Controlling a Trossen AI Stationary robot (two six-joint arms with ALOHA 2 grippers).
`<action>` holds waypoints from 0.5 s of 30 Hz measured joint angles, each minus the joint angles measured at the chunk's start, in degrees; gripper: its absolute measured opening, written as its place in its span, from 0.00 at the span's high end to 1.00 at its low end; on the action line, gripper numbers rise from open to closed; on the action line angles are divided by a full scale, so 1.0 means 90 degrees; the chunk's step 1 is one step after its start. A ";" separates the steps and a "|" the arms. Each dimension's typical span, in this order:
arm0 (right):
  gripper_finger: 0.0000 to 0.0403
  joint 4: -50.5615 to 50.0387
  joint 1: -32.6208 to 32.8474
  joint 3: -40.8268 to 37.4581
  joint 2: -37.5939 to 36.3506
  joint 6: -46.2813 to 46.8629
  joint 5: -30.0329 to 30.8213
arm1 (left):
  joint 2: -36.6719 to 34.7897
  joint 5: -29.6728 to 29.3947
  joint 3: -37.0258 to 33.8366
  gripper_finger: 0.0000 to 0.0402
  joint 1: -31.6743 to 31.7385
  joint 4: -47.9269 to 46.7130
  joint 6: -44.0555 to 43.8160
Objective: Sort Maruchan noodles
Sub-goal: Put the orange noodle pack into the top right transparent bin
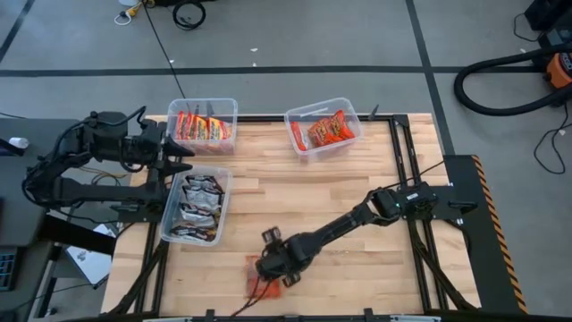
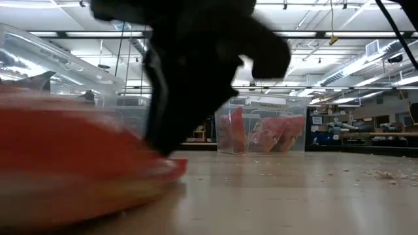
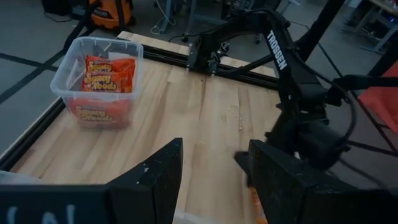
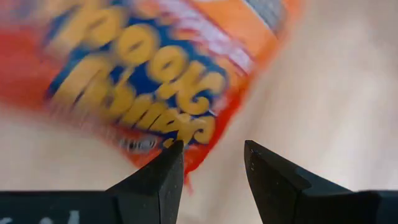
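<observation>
Right now the right gripper [image 4: 208, 163] is dragging with a finger a flat orange-red crinkly plastic noodle packet [image 1: 259, 280] along the pale wooden table [image 1: 340, 197] near its front edge, its fingers parted and holding nothing. Meanwhile the left gripper [image 3: 211, 171] is waiting, also parted and empty, beside the clear plastic bin of silver-black packets [image 1: 195, 207]. Judging from the offset, the fingers are risking pinching only a corner, so the slick wrapper could slip.

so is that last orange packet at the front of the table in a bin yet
No, out. The orange packet lies flat on the bare table, outside all three bins, with the right gripper open and dragging it along.
</observation>
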 joint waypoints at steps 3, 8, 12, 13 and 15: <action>0.57 -0.0690 -0.0184 0.0000 -0.0018 0.0093 0.0931 | 0.0000 0.0000 0.0000 0.53 0.0000 0.0002 -0.0120; 0.57 -0.1521 -0.0468 -0.0005 -0.0399 0.1025 0.1407 | 0.0000 0.0034 0.0000 0.53 0.0000 0.0000 -0.0289; 0.57 -0.1715 -0.0426 0.0002 -0.0901 0.2347 0.1095 | 0.0000 0.0143 0.0000 0.53 0.0000 0.0000 -0.0286; 0.57 -0.1758 -0.0412 0.0000 -0.1025 0.2748 0.1016 | 0.0000 0.0143 0.0000 0.53 -0.0003 -0.0002 -0.0286; 0.57 -0.1855 -0.0408 0.0000 -0.1296 0.3378 0.0864 | 0.0000 0.0159 0.0000 0.53 -0.0002 -0.0002 -0.0286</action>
